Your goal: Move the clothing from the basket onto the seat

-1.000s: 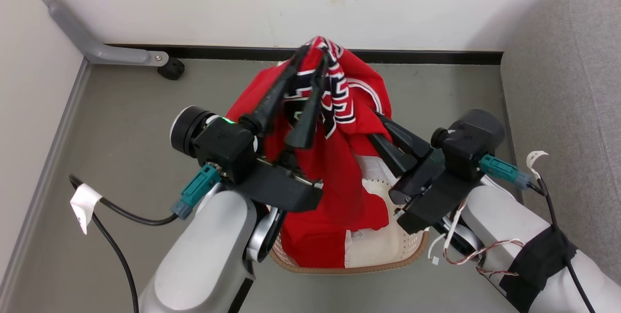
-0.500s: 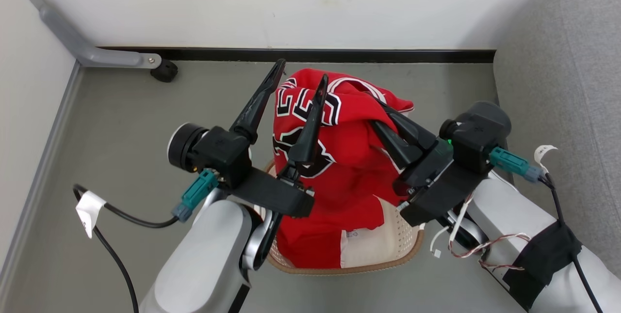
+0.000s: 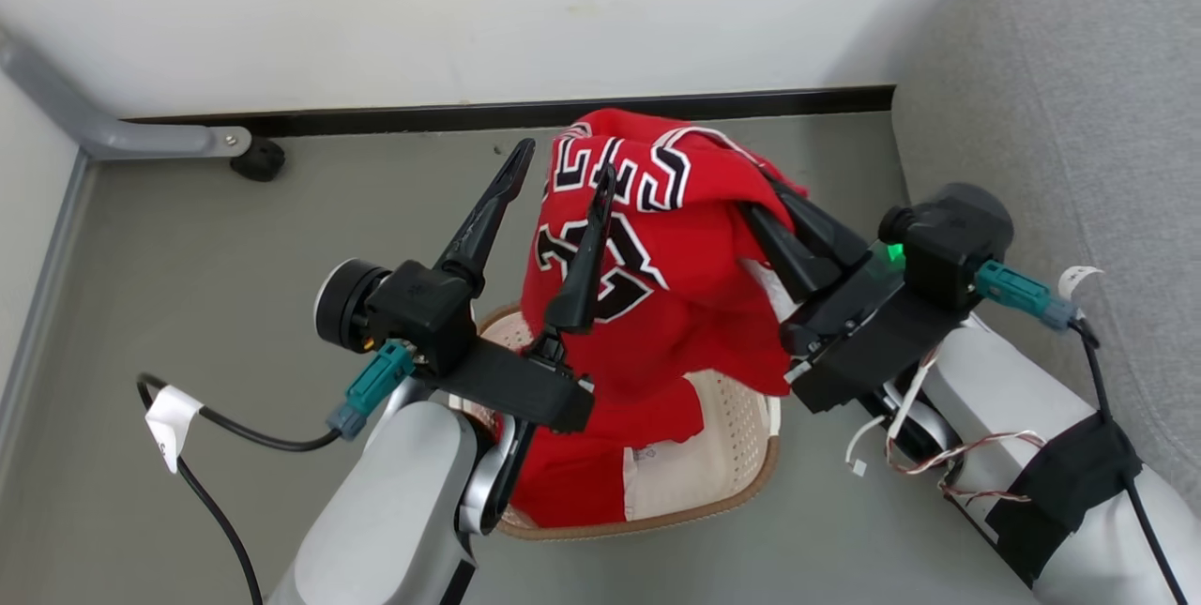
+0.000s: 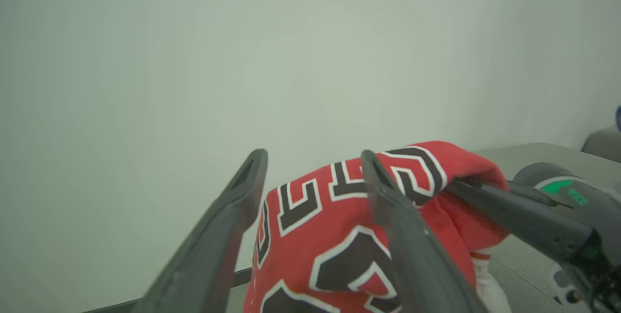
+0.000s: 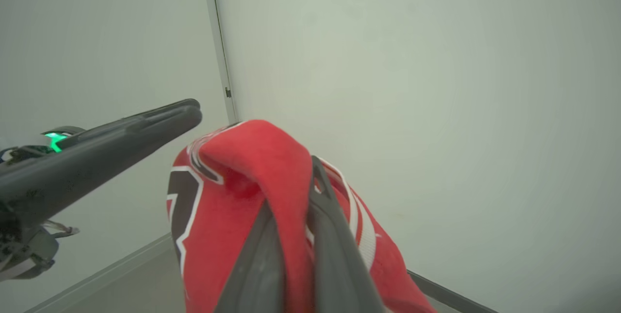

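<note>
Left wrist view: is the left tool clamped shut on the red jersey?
No, the left tool has its jaws wide apart, and the red jersey hangs beyond them without being pinched between them.

Home-like living-room corner, plain and sparely furnished.
The basket point(image 3: 657, 521) is standing on a smooth grey floor point(image 3: 206, 239) with red clothing point(image 3: 676, 305) rising out of it. Right of the basket a grey upholstered seat point(image 3: 1051, 117) is bordering the floor, behind it a white wall point(image 3: 422, 14) is meeting a black skirting point(image 3: 375, 119), and to its far left a grey metal leg point(image 3: 169, 141) is resting on a castor.
</note>
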